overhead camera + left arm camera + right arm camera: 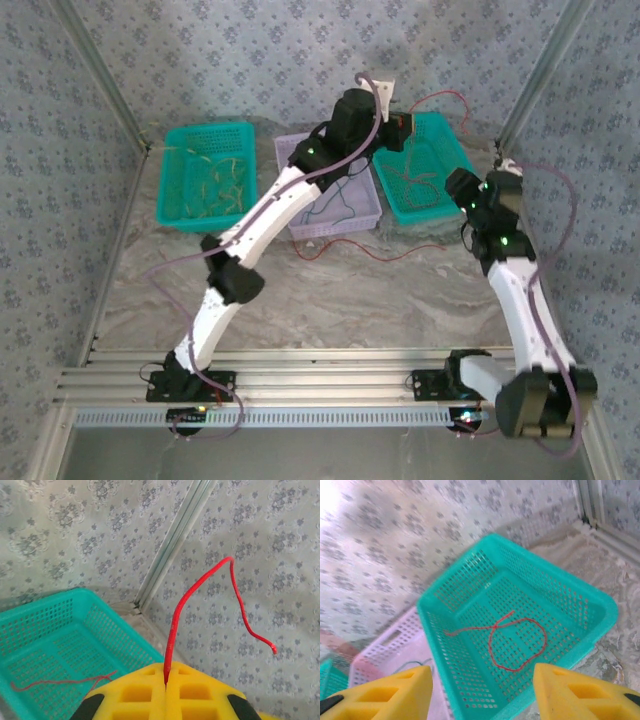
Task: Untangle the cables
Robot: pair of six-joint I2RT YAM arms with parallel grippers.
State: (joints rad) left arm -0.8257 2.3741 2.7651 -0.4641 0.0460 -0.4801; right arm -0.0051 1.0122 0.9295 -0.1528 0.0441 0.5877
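Three baskets are sitting along the table's (330, 300) far edge: a left teal basket (207, 128), a right teal basket (440, 150) and a lilac basket (335, 228). As far as can be told, three red cables (498, 625) (172, 630) (385, 257) are showing. One dark cable (340, 200) is lying in the lilac basket. Yellow cables (225, 180), too tangled to count, are lying in the left teal basket.

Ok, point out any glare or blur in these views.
Right wrist: glare whitens the upper-left corner, wallpaper there smeared, looped red cable in the teal basket readable. Left wrist: evenly lit, upright red cable crisp. Top external: soft, flat light.
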